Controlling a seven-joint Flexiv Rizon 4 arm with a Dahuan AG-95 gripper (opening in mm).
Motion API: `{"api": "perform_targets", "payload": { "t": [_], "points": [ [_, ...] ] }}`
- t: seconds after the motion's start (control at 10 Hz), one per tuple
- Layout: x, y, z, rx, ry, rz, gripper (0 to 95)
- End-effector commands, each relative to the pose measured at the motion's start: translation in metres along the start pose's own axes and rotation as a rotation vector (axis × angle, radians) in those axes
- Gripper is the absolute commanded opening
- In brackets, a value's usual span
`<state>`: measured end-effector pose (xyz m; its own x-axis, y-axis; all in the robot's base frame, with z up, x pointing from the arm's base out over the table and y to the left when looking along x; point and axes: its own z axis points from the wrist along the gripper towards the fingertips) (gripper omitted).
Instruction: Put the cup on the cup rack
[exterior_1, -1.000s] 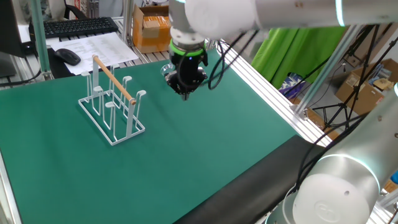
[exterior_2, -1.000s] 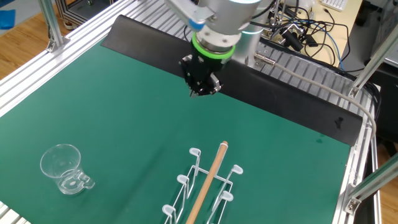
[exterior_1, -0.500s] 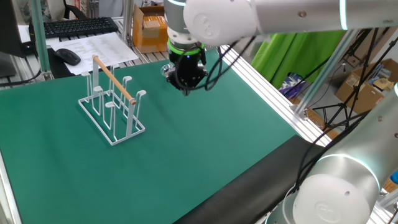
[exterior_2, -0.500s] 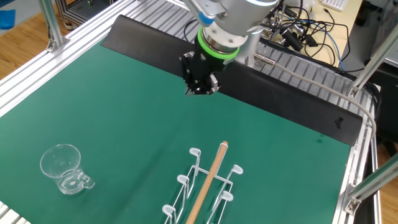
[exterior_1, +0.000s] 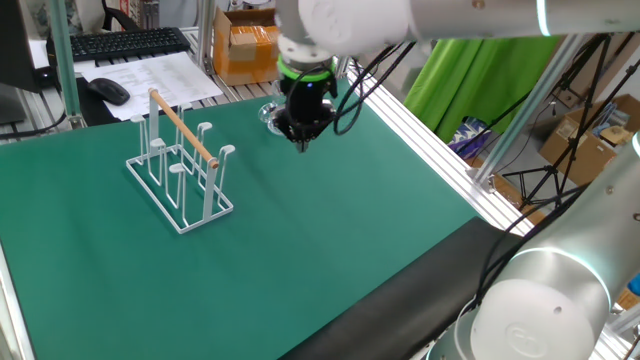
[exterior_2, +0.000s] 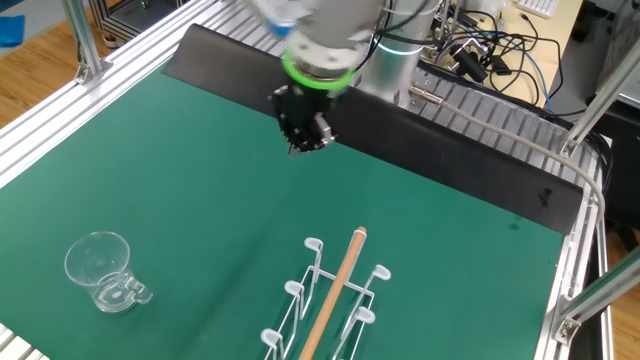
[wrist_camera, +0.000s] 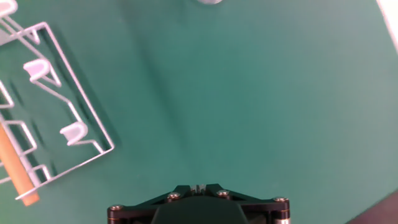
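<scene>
Two things frame this moment in the other fixed view. At far left the cup (exterior_2: 100, 270) stands upright on the green mat (exterior_2: 180, 170), handle toward the right, with nothing touching it. Moving right, the gripper (exterior_2: 298, 148) hangs above the mat near the black far strip, well apart from the cup. Further right, at the near edge, the cup rack (exterior_2: 330, 300) stands with every visible peg bare. Against the picture half a second ago, the gripper has slid leftward, toward the cup's side of the table, at about the same height, while cup and rack have not moved. This reads as the start of the reach for the cup, so the task is barely begun, with grasp, carry and hanging all ahead. In one fixed view the cup rack (exterior_1: 180, 165) sits left and the gripper (exterior_1: 301, 143) now hangs in front of the cup (exterior_1: 268, 113), which peeks out beside it. In the hand view the cup rack (wrist_camera: 50, 112) lies at left, and a pale shape at the top edge is possibly the cup. The gripper carries nothing, and its jaws are closed.
</scene>
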<state>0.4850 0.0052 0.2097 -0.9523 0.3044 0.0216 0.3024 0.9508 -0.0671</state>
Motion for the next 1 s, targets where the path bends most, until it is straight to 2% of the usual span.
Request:
{"api": "perform_targets", "payload": {
  "t": [0.1, 0.2, 0.4, 0.5, 0.6, 0.7, 0.8, 0.9, 1.0],
  "points": [
    [0.0021, -0.0016, 0.0063, -0.332, 0.085, 0.178, 0.0],
    [0.0033, -0.001, 0.0062, -0.332, 0.039, 0.212, 0.0],
    [0.0036, -0.0012, 0.0052, -0.316, 0.034, 0.171, 0.0],
    [0.0038, -0.0013, 0.0047, -0.277, 0.015, 0.104, 0.0],
    [0.0039, -0.0012, 0.0045, -0.126, -0.04, 0.023, 19.0],
    [0.0038, -0.0009, 0.0041, -0.057, -0.061, -0.02, 19.0],
    [0.0022, -0.0006, 0.003, -0.091, -0.019, -0.028, 0.0],
    [-0.0013, 0.0001, 0.0007, -0.086, 0.016, -0.028, 0.0],
    [-0.0049, 0.0003, -0.0012, -0.094, 0.018, -0.018, 0.0]
  ]
}}
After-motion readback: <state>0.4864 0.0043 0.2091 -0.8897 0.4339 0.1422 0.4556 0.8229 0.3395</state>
